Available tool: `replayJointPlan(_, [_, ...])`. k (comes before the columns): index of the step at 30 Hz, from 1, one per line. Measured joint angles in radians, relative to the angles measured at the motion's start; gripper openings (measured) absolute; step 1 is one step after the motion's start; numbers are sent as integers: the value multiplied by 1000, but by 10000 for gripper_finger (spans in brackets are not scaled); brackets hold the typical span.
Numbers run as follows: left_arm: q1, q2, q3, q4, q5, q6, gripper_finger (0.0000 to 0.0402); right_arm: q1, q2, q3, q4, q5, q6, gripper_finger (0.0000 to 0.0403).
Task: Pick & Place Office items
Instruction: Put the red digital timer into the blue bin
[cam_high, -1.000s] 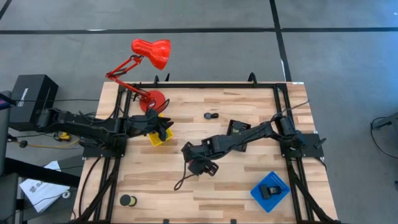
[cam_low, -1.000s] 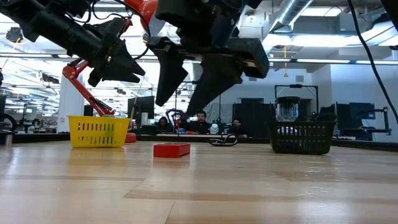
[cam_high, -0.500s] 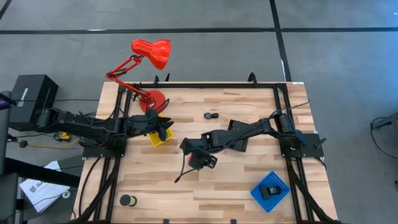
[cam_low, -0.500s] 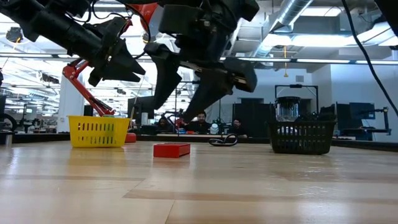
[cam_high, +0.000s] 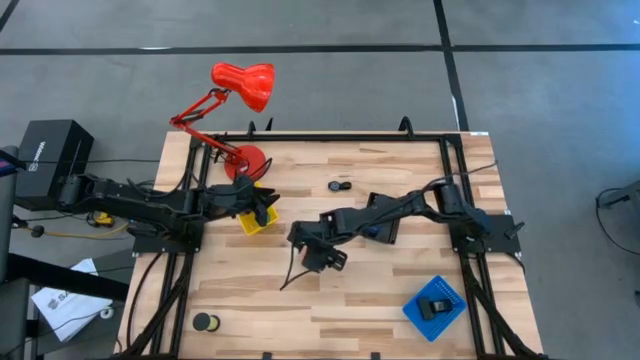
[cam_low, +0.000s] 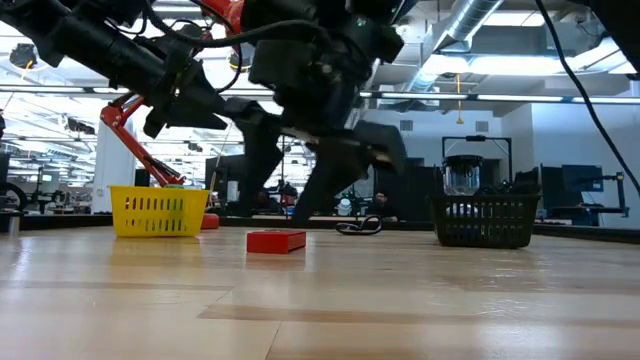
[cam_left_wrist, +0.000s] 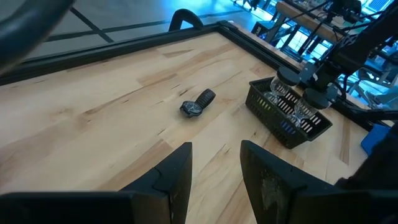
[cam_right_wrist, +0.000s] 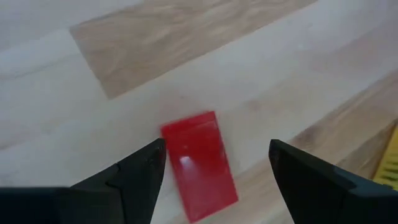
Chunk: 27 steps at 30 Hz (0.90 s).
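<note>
A small red block (cam_right_wrist: 199, 165) lies flat on the wooden table near its middle, also seen in the low view (cam_low: 276, 241). In the high view the arm above hides it. My right gripper (cam_right_wrist: 216, 149) hangs open just above the block, slanting steeply down, with one finger on either side of it and touching nothing (cam_high: 312, 257). My left gripper (cam_left_wrist: 216, 155) waits open and empty over the yellow tray (cam_high: 254, 223) at the table's left (cam_low: 200, 105).
A black mesh basket (cam_low: 485, 220) stands right of centre, under my right arm. A small black item (cam_high: 340, 185) lies toward the far edge. A blue tray (cam_high: 447, 293) holds a black piece at the near right. A black disc (cam_high: 205, 322) lies near left. A red desk lamp (cam_high: 240, 88) stands at the far left.
My right gripper has moved a little toward the table's far edge. It has sunk closer to the red block and rolled slightly. It has stayed open. The red block has not moved.
</note>
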Motion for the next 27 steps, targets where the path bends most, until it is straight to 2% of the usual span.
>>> replayJointPlan(10, [0, 0, 0, 18, 0, 0, 131, -28, 33, -1, -16, -5, -2, 276])
replayJointPlan(19, [0, 0, 0, 31, 1, 0, 131, -44, 60, 3, -9, -100, 0, 276])
replayJointPlan(27, [0, 0, 0, 36, 1, 0, 131, -54, 61, 3, -18, -108, 56, 271])
